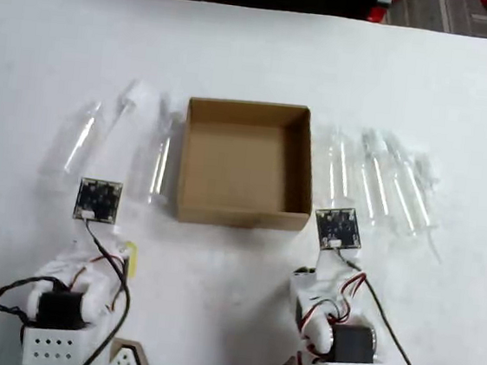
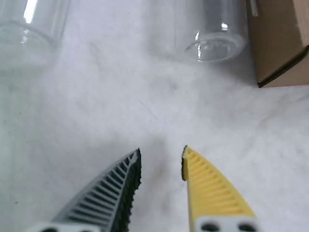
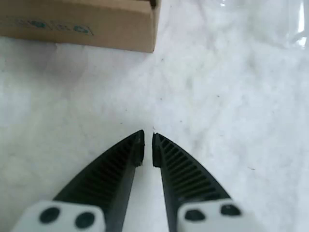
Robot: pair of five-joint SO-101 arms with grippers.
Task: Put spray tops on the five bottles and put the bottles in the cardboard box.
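The cardboard box (image 1: 240,214) stands open-topped in the middle of the desk (image 1: 257,53), midway between its left and right edges. It is brown card, square and shallow, with nothing in it. Five clear plastic bottles lie on their sides around it, necks toward the far edge. The outer left bottle (image 1: 78,139) and inner left bottle (image 1: 160,163) lie toward the left edge. The bottle nearest the box (image 1: 339,171), the middle bottle (image 1: 374,186) and the outermost bottle (image 1: 414,200) lie toward the right edge. All are smooth, round-walled cylinders that glint along their length. A white spray top (image 1: 132,97) lies loose between the necks of the left pair. Whether any bottle wears a top cannot be told. The desk's surface is white and faintly mottled. Both arms sit folded low at the near edge, white bodies with black motors and red and black wires. The left claw (image 2: 161,159) hangs just over bare desk short of the left bottles' bases. Its ribbed, tapering fingers, one dark grey and one yellow, are parted by a modest gap and hold nothing. The right claw (image 3: 147,145), with two black ribbed fingers, has its tips drawn almost together around nothing, near the box's near right corner.
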